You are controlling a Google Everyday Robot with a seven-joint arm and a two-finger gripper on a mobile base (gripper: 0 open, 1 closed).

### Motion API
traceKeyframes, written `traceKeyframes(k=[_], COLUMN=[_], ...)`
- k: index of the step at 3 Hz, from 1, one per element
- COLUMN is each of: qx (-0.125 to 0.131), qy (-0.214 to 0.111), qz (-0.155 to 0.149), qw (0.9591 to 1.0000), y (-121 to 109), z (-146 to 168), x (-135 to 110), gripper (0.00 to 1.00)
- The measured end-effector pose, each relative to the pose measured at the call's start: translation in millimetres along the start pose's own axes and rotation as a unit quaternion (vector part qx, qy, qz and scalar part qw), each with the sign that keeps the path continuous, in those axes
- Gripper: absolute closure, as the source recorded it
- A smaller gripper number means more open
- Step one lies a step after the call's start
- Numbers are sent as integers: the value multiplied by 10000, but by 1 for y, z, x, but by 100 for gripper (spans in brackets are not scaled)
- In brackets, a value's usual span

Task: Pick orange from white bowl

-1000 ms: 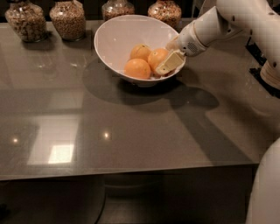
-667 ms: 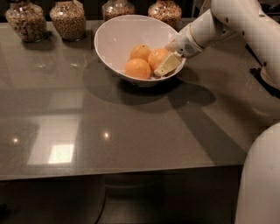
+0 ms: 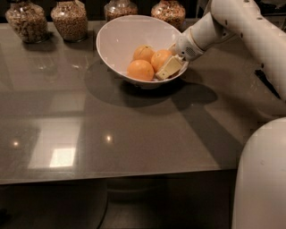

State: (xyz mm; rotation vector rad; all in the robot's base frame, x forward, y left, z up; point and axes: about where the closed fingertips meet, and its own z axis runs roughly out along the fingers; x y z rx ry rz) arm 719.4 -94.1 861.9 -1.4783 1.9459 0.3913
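Observation:
The white bowl (image 3: 117,39) stands on the grey table, tilted with its far rim higher. Three oranges lie in it: one at the front (image 3: 140,69), one at the back (image 3: 144,53) and one on the right (image 3: 159,58). My gripper (image 3: 165,67) reaches into the bowl from the right over the low rim. Its cream-coloured tip lies against the front right side of the right orange. My white arm (image 3: 232,22) runs off to the upper right.
Several glass jars of nuts and grains stand along the table's far edge: (image 3: 26,20), (image 3: 69,19), (image 3: 119,7), (image 3: 168,10). The table's front edge (image 3: 111,176) runs across below. My white body (image 3: 261,179) fills the lower right corner.
The gripper has edged slightly down and left, deeper into the bowl beside the right orange. The oranges and the bowl have not moved.

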Motion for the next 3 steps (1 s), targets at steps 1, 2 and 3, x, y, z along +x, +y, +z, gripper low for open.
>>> traceKeyframes(k=[1,2,3], qx=[0,26,-15], qy=[-4,-533,-1405], qz=[0,53,100], qw=[10000,9986,9900], y=[0,2,10], z=[-2,-18,-49], x=[-2,-13,-27], gripper=[91,100,100])
